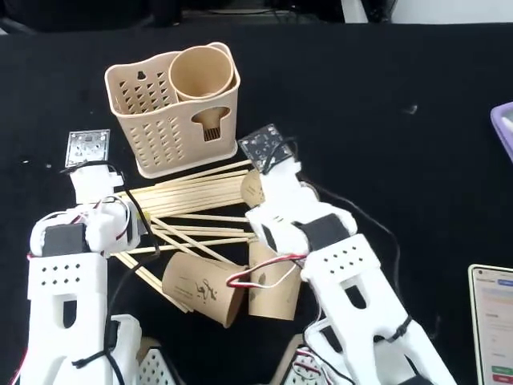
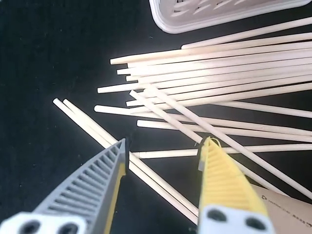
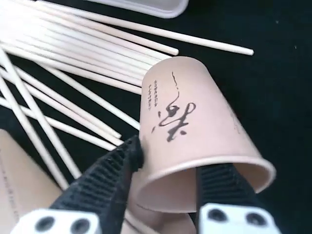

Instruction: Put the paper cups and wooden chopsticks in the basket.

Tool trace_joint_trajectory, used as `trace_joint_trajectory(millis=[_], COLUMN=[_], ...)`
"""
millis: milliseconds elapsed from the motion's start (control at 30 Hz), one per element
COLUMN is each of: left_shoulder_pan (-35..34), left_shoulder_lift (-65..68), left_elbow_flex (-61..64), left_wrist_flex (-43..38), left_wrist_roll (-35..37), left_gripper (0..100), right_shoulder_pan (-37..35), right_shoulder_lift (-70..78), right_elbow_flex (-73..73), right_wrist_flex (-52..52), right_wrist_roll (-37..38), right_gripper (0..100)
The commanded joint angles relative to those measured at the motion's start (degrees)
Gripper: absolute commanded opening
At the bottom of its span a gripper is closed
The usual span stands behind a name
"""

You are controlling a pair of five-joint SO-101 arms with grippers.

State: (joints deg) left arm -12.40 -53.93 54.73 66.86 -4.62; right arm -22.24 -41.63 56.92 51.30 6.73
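Observation:
A beige slotted basket (image 1: 160, 136) stands at the back with one paper cup (image 1: 200, 72) upright inside it. Several wooden chopsticks (image 1: 192, 192) lie scattered in front of it. My left gripper (image 2: 163, 146) hangs open just above the chopsticks (image 2: 219, 68), a few of them lying between its fingertips. My right gripper (image 3: 170, 163) is open at the mouth of a tipped paper cup (image 3: 195, 117). One finger is outside the wall and the other is over the opening. That cup (image 1: 251, 188) peeks out beside the right arm. Two more cups (image 1: 204, 289) (image 1: 272, 293) lie on their sides near the front.
The table has a black cloth. A purple container edge (image 1: 503, 128) shows at the far right, and a lit screen (image 1: 490, 321) lies at the front right. The basket's base (image 2: 204, 14) is close beyond the chopsticks. Another cup's side (image 3: 14, 180) lies beside the right gripper.

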Motion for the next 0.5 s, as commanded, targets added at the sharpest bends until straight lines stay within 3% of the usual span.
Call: trace_joint_trajectory(millis=[0,200,300,467], left_shoulder_pan=[-0.6,-0.6,-0.6,-0.6], left_shoulder_lift=[-1.2,-1.2,-1.2,-1.2], left_elbow_flex=[-0.2,-0.2,-0.2,-0.1], left_wrist_flex=[-0.7,-0.7,-0.7,-0.5], left_wrist_roll=[0.2,0.2,0.2,0.2], left_gripper=[25,25,25,25], right_shoulder_pan=[-1.1,-2.4,-2.2,3.6], right_shoulder_lift=[0.5,0.5,0.0,-4.8], right_elbow_flex=[-3.0,-1.3,-0.3,-7.2], right_wrist_flex=[-1.5,-3.6,-6.0,2.2], right_wrist_roll=[0.4,0.4,1.1,4.0], right_gripper=[18.0,16.1,0.3,1.1])
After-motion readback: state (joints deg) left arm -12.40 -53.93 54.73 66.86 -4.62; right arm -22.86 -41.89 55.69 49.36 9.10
